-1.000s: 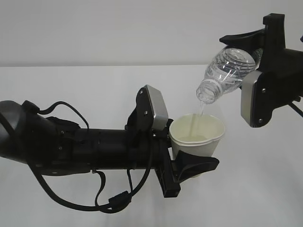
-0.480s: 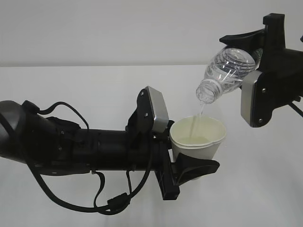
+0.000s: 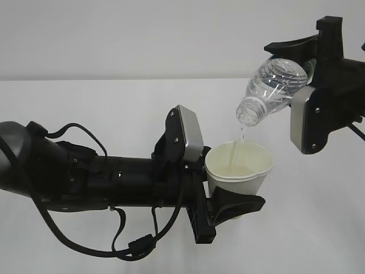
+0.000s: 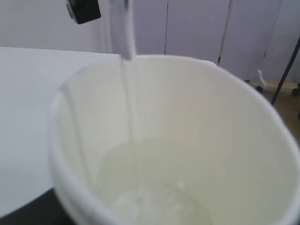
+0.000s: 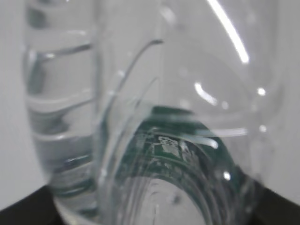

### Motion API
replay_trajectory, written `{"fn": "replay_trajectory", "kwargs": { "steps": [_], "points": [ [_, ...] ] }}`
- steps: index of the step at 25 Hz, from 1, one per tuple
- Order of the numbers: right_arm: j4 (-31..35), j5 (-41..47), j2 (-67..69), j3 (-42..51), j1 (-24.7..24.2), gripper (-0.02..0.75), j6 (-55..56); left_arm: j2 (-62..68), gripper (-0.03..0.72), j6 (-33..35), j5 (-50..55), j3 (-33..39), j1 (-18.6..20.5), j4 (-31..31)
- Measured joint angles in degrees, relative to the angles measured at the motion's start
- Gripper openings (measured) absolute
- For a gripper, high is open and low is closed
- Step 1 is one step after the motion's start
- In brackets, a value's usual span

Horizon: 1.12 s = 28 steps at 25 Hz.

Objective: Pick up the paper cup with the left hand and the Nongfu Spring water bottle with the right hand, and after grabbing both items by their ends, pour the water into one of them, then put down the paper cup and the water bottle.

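Nothing much has shifted: my left hand stays clamped on the paper cup, lifted off the surface, right hand gripping the tipped Nongfu Spring water bottle. Water streams in; if I drift sideways, it misses the rim.

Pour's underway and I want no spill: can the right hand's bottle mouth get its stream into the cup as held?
Probably yes: the bottle mouth hangs above the paper cup, and the water falls inside the rim unobstructed.
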Motion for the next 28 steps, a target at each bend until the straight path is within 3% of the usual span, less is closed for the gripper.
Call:
{"fn": "replay_trajectory", "kwargs": {
  "steps": [28],
  "points": [
    [0.0,-0.12,0.0,0.0,0.0,0.469,-0.56,0.0,0.424,0.0,-0.08,0.0,0.0,0.64]
  ]
}}
